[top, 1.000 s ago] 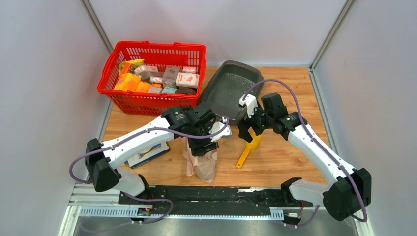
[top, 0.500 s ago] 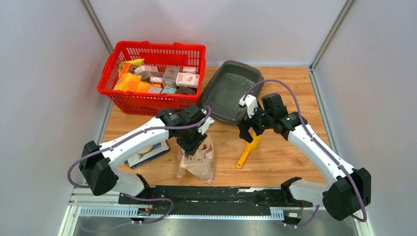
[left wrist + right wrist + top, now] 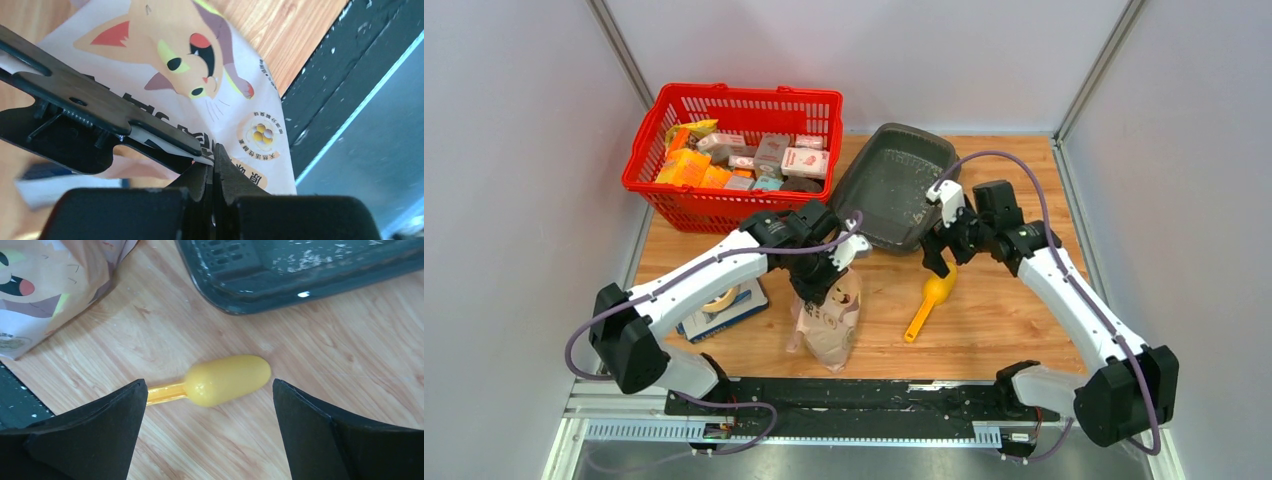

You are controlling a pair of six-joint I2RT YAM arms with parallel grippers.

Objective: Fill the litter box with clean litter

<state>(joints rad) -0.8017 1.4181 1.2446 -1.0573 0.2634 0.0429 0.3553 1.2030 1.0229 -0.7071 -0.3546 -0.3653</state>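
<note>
Light is bright and even from overhead, so shadows are short and soft. Between my right fingers [image 3: 75,440], dark and blurred, the scoop [image 3: 227,380] shows small glare spots, and the litter box [image 3: 270,299] rim beyond them glints white. Against my left fingers [image 3: 125,210] the bag [image 3: 200,75] print is sharp, the background smeared.

Overhead view of whole table [image 3: 1014,310], left wrist close on bag [image 3: 220,75], right wrist over scoop [image 3: 227,380], litter box [image 3: 260,301], same bag
</note>
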